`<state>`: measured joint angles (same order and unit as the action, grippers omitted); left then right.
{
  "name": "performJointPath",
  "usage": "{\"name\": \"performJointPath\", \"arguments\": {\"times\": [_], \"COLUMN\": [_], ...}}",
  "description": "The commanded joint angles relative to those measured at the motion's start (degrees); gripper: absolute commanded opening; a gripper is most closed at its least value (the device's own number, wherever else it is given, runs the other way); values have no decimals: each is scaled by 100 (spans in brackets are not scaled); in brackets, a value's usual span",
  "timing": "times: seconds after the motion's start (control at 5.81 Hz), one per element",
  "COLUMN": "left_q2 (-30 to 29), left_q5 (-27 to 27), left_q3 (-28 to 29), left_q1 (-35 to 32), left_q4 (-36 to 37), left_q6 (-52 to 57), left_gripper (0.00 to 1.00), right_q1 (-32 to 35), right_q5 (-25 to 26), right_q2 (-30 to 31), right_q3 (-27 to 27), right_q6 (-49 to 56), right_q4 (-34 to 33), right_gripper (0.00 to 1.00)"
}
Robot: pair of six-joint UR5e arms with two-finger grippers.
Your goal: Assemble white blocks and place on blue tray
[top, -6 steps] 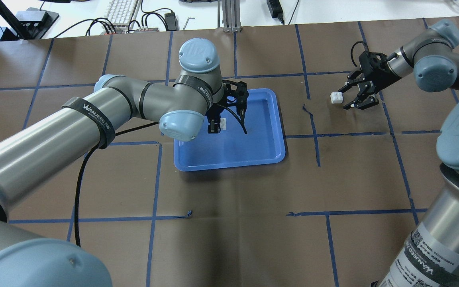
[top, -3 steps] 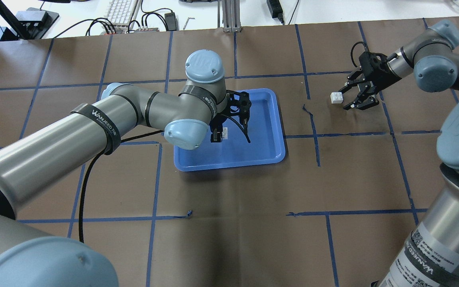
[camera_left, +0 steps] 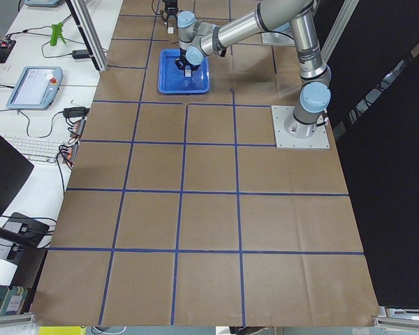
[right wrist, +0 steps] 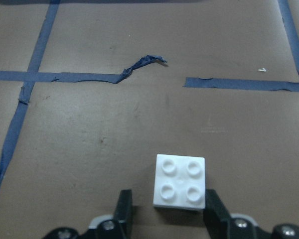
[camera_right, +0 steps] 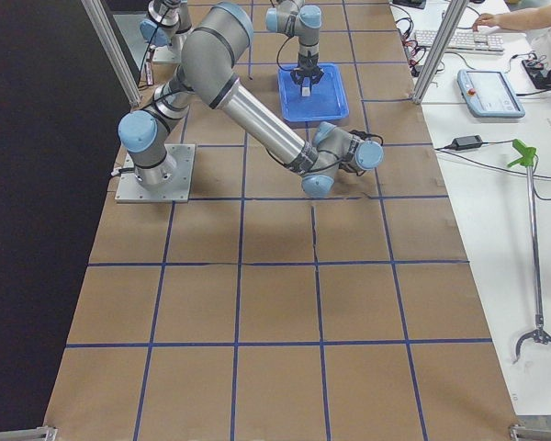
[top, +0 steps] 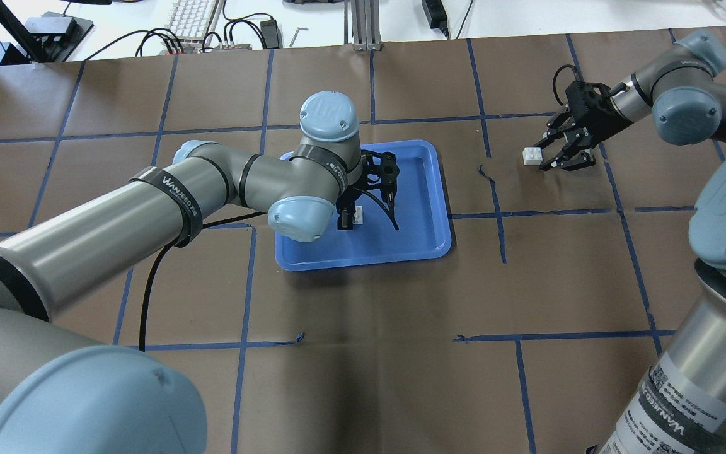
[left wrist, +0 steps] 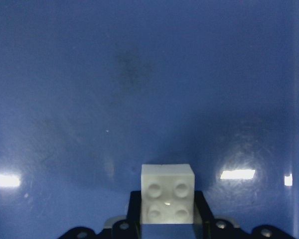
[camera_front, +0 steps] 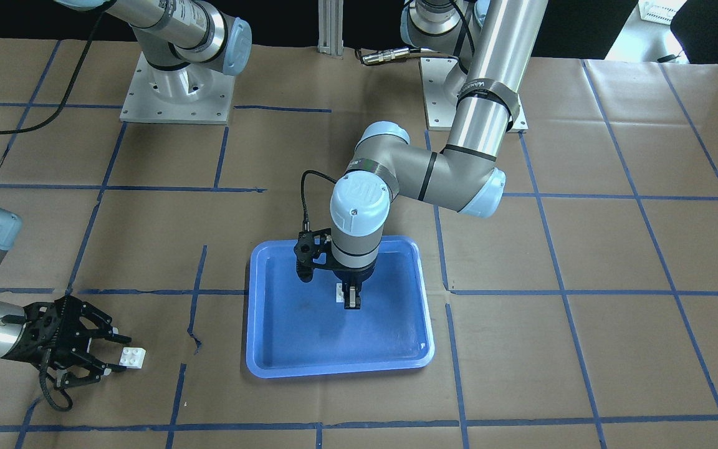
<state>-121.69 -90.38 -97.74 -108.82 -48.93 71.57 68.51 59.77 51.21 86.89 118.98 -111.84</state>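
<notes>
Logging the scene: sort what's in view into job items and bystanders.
Job: held white block, loose white block, blue tray, left tool, right tool.
Lying about: keyboard, teach pendant.

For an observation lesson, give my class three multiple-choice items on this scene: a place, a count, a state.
1. The left gripper holds its white block over: A the blue tray; B brown paper; C a keyboard.
2. Studs on top of the other white block: A two; B four; C six.
3. The right gripper is: A shut on that block; B open; C out of view.
Key: 1 A, blue surrounds it in the left wrist view; 2 B, the right wrist view shows four; 3 B, its jaws stand apart around the block.
</notes>
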Motion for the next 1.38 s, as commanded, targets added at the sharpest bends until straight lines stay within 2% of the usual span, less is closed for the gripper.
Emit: {"name": "performJointPath", "arguments": {"times": [0.0,0.17,0.52,0.69,0.86,1.2], "left_q2": [-4,22,450,897,1449,2479], "left_q5": [-6,-15,-32,-32,-32,-6], "left_q3": [1,1,18,192,211,316], "left_q1": [-60,-60,-25,45,271,789], "left_q4": [15,15,-256,-1180,-1946,-3503], "left_q6": [-29,-108,-100,-108,-143,-135], "left_gripper": [25,99,99,99,99,99], "right_q1": [4,4,22,48,109,739], "right_q5": [8,8,0,-131,-150,-158], "right_q2": [3,3,47,291,676,1118], "right_q3": [-23,-49,-356,-418,-419,-104], "right_q6": [2,2,-15,-7,37,-23], "right_q4": [-66,-66,-14,143,771,918], "right_gripper": [29,25,22,21,21,22]}}
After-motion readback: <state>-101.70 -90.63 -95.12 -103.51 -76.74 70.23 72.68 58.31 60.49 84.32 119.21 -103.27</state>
